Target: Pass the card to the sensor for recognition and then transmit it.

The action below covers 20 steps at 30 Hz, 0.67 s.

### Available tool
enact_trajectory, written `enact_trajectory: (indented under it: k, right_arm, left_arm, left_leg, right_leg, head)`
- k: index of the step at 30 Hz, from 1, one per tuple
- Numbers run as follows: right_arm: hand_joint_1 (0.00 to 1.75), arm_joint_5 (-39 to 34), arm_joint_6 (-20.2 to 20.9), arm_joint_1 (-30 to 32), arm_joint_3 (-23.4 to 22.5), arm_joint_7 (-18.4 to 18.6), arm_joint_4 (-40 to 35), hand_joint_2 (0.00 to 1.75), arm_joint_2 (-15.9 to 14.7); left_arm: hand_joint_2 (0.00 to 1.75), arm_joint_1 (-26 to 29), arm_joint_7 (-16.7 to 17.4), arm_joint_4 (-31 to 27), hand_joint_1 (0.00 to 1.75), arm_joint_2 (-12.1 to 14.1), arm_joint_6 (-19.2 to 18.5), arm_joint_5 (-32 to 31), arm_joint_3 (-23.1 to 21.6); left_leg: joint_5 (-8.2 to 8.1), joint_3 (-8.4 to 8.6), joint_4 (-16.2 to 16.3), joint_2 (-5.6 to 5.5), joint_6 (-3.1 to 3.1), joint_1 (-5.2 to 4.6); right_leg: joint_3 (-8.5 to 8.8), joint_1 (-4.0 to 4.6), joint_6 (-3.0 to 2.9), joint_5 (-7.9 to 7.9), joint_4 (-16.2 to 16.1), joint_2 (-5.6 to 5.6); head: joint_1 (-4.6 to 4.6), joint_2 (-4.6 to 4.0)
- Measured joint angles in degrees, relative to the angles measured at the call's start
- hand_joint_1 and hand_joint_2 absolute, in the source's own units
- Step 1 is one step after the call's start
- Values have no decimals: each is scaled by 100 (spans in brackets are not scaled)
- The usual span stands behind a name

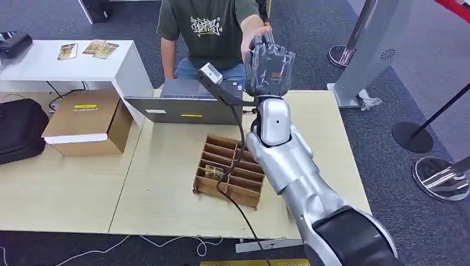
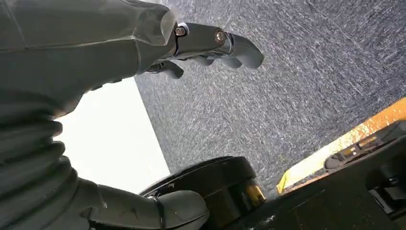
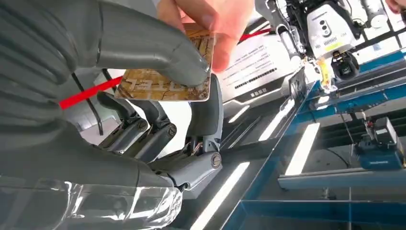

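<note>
My right hand (image 1: 270, 66) is raised beyond the table's far edge, toward a seated person. In the right wrist view its thumb (image 3: 158, 48) pinches a gold patterned card (image 3: 158, 86) against the fingers (image 3: 208, 115). The person's hand (image 3: 215, 21) grips the same card at its free corner and reaches my hand from behind (image 1: 252, 30). A small grey sensor (image 1: 210, 73) on a black arm stands just left of my hand, above the laptop (image 1: 183, 108). My left hand (image 2: 143, 43) hangs over grey carpet with fingers apart and nothing in it.
A wooden slotted tray (image 1: 244, 194) lies mid-table with another card (image 1: 214, 171) in one slot. A black cable (image 1: 235, 160) runs across it. A cardboard box (image 1: 86, 122) and a black bag (image 1: 19, 130) sit left. Barrier posts (image 1: 413, 136) stand right.
</note>
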Motion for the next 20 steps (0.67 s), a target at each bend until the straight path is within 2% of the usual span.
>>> enact_trajectory:
  k: [1, 13, 16, 20]
  right_arm:
    - [0, 0, 2, 0, -2, -9, 4, 175, -7]
    - [0, -37, 0, -30, -2, -308, 380, 175, -20]
    - [0, -61, -2, 2, -4, -623, 363, 175, 13]
    - [0, -149, -7, 386, -175, -1397, -219, 175, 171]
  left_arm:
    - [175, 0, 0, 0, 0, 0, -22, 0, -11]
    - [175, 5, 7, 0, 0, 37, -26, 275, -149]
    - [175, 9, 24, 0, 0, 44, -6, 374, -149]
    - [175, 17, 42, 0, 0, 70, 18, 544, -149]
  left_leg:
    - [0, 0, 0, 0, 0, 0]
    - [0, -1, 0, -1, 0, 0]
    - [0, -1, 0, 0, 0, 0]
    - [0, -1, 0, -2, 0, 1]
  right_leg:
    - [0, 0, 0, 0, 0, 0]
    - [1, 0, 0, 0, 1, -1]
    - [0, 0, -1, 0, 1, 1]
    - [-1, 1, -1, -1, 0, -1]
  head:
    - [0, -2]
    - [0, -2]
    - [0, 0]
    - [0, 0]
